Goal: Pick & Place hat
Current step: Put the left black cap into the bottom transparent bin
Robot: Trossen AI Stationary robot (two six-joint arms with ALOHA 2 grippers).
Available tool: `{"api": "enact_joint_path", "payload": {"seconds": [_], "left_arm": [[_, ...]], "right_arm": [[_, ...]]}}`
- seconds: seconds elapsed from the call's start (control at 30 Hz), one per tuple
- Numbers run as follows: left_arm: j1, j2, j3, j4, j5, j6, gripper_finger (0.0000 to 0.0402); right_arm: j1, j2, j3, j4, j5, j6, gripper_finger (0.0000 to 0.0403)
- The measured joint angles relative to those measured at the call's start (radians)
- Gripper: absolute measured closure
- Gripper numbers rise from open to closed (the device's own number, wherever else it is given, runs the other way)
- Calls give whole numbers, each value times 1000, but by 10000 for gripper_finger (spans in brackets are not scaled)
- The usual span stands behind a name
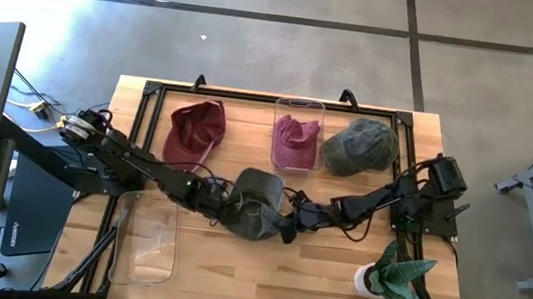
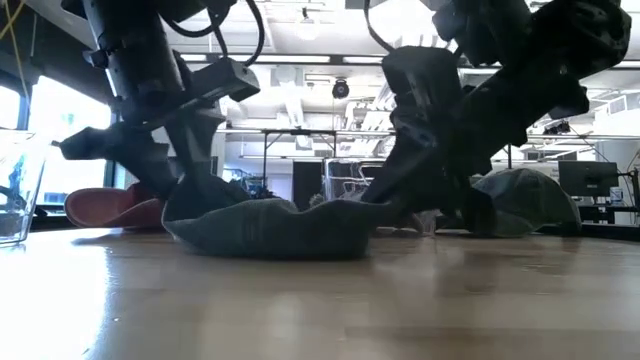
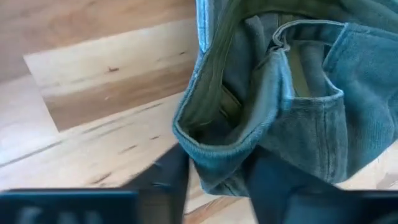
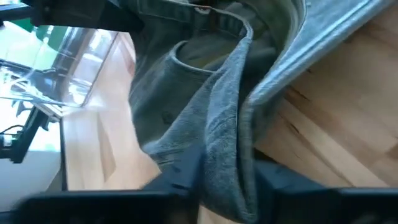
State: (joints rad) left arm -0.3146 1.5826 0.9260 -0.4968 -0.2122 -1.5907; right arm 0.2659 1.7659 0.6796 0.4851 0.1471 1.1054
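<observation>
A dark grey-green hat (image 1: 258,202) is shown lying on the wooden table (image 1: 333,268), near its middle, with a gripper at each side. The left gripper (image 1: 223,200) is closing on the hat's left edge, and the right gripper (image 1: 291,218) is closed on its right edge; in each wrist view a fold of the hat's rim (image 3: 249,155) (image 4: 217,143) is seen between that arm's two dark fingers. In the low view the hat (image 2: 270,228) is seen resting flat on the tabletop, with both arms reaching down to it from above. Along the far side of the table three further items are set in a row: a dark red hat (image 1: 194,131), a clear container (image 1: 297,133) holding a maroon hat (image 1: 294,141), and a second grey-green hat (image 1: 360,145). An empty clear container (image 1: 147,240) is placed near the front left of the table, and a small potted plant (image 1: 395,277) stands at the front right.
</observation>
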Motion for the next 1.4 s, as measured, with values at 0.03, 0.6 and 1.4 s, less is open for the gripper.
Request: {"api": "enact_joint_path", "payload": {"seconds": [0.03, 0.6, 1.4], "left_arm": [[-1, 0, 0, 1, -10, 10, 311], [103, 4, 257, -95, -16, 230, 398], [164, 17, 289, -375, 439, 416, 244]], "right_arm": [[-3, -13, 0, -15, -1, 4, 373], [-101, -171, 155, -374, -115, -39, 397], [-109, -161, 155, -548, -140, -43, 396]]}}
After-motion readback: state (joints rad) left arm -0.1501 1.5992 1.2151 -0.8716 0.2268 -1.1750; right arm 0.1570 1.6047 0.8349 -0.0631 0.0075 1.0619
